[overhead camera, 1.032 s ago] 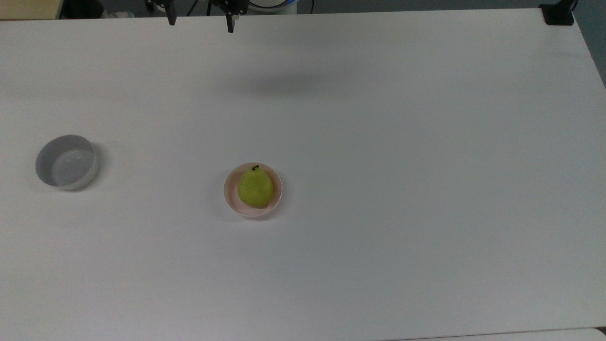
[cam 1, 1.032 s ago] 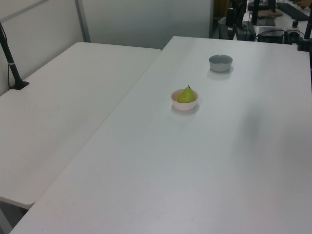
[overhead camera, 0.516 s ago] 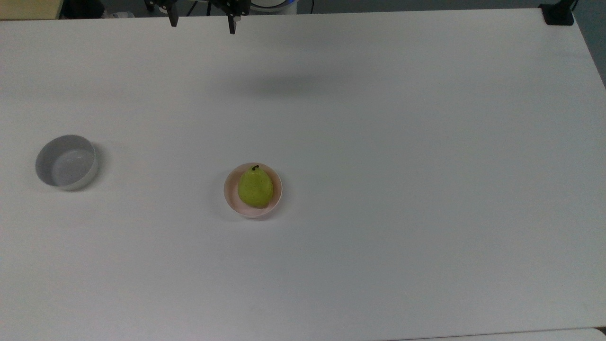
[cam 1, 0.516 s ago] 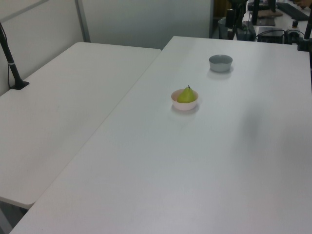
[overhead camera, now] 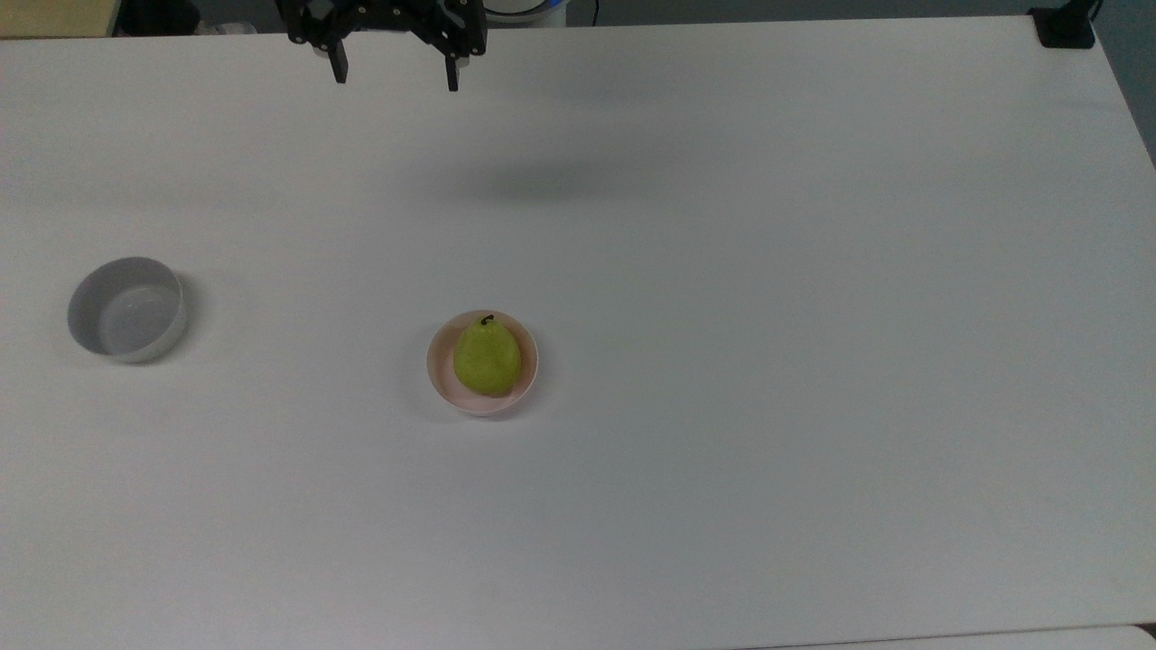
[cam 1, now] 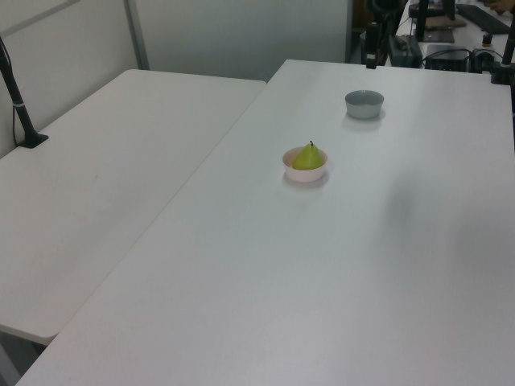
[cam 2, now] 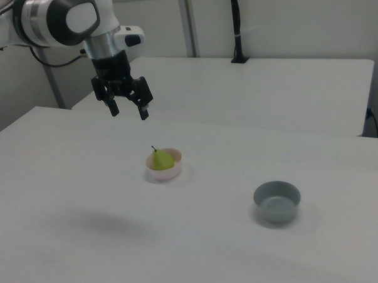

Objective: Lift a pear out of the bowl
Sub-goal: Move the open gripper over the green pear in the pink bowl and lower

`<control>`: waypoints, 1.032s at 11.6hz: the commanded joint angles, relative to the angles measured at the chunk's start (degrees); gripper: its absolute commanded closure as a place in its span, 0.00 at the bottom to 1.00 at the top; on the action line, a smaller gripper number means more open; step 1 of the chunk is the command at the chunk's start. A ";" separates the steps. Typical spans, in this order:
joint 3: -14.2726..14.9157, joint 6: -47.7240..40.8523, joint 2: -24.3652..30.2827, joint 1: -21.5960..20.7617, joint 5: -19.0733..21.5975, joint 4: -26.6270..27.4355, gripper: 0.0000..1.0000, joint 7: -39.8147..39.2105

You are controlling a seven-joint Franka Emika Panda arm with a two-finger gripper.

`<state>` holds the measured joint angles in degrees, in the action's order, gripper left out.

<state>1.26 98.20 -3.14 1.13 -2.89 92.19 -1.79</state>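
Observation:
A yellow-green pear [overhead camera: 487,357] [cam 1: 307,158] [cam 2: 161,159] with a dark stem stands upright in the small pale pink bowl [overhead camera: 440,375] [cam 1: 304,173] [cam 2: 167,173] near the middle of the white table. My gripper [overhead camera: 396,79] [cam 2: 129,111] hangs high over the table near the top view's upper edge, well short of the bowl. It is open, black fingers spread wide, with nothing between them. In the right view it hovers above and left of the pear.
A grey straight-sided bowl [overhead camera: 127,309] [cam 1: 364,103] [cam 2: 277,201] stands empty at the top view's left. A black clamp [overhead camera: 1066,25] sits at the table's upper right corner. A second white table [cam 1: 96,177] adjoins in the left view.
The gripper has come further into the top view, moving down from its upper edge toward the table's middle, fingers still spread. Pear and bowls have not moved.

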 commanded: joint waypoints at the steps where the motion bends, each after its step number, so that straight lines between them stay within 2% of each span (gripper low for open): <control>1: 0.23 4.18 -2.38 -0.78 0.25 0.01 0.00 -1.29; 9: 0.14 16.22 -10.56 -4.03 0.78 0.45 0.00 -2.70; 12: 0.06 21.49 -15.91 -5.96 0.17 0.45 0.00 -1.99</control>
<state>1.11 115.23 -15.53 -3.09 -2.82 92.37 -3.32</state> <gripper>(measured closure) 0.000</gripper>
